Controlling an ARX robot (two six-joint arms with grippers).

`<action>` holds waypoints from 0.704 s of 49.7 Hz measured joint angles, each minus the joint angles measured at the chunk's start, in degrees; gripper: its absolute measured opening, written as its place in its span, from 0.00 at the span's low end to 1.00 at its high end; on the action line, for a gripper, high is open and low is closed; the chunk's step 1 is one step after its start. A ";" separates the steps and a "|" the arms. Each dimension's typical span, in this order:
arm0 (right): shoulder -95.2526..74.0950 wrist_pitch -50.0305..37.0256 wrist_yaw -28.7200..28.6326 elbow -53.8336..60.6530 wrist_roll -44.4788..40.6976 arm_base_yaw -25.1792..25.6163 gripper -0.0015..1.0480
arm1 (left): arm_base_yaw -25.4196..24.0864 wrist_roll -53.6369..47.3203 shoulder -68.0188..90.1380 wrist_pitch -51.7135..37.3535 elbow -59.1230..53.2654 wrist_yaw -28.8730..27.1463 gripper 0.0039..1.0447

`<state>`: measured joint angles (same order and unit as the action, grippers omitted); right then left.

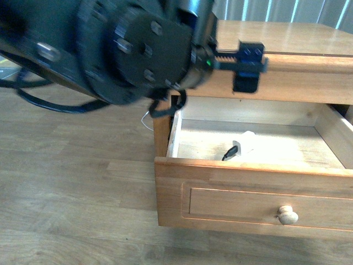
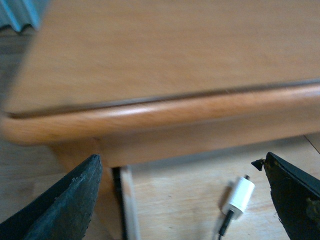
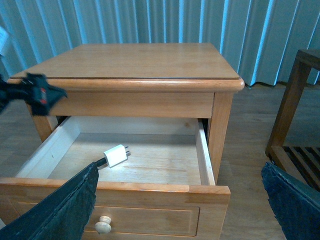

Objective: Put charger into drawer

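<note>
The drawer (image 1: 231, 176) stands pulled out wide from the nightstand (image 3: 140, 60). The white charger (image 1: 244, 144) lies on its pale floor, near the middle, and its black cable goes out toward 7 o'clock in the front view. The left tool (image 2: 185, 200) hangs at 12 o'clock from the charger, near the nightstand's top edge, with fingers spread wide and holding nothing. The right tool (image 3: 180, 200) is also spread and empty, and faces the open drawer from the front.
</note>
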<state>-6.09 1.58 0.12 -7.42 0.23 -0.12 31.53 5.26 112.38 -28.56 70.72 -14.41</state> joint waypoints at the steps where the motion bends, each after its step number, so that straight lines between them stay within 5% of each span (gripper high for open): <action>1: 0.00 0.00 0.02 0.00 0.00 0.00 0.92 | -0.35 -0.15 -0.83 -0.11 -0.57 0.04 0.94; 19: 0.00 0.00 0.00 0.00 0.00 0.00 0.92 | -9.44 -2.67 -28.46 -0.42 -22.47 1.53 0.95; 35: 0.00 0.00 0.00 0.00 0.00 0.00 0.92 | -15.54 -0.02 -60.98 11.02 -43.23 2.05 0.95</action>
<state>-6.09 1.58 0.12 -7.42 0.23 -0.12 15.99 5.23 51.40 -17.54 27.49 -12.36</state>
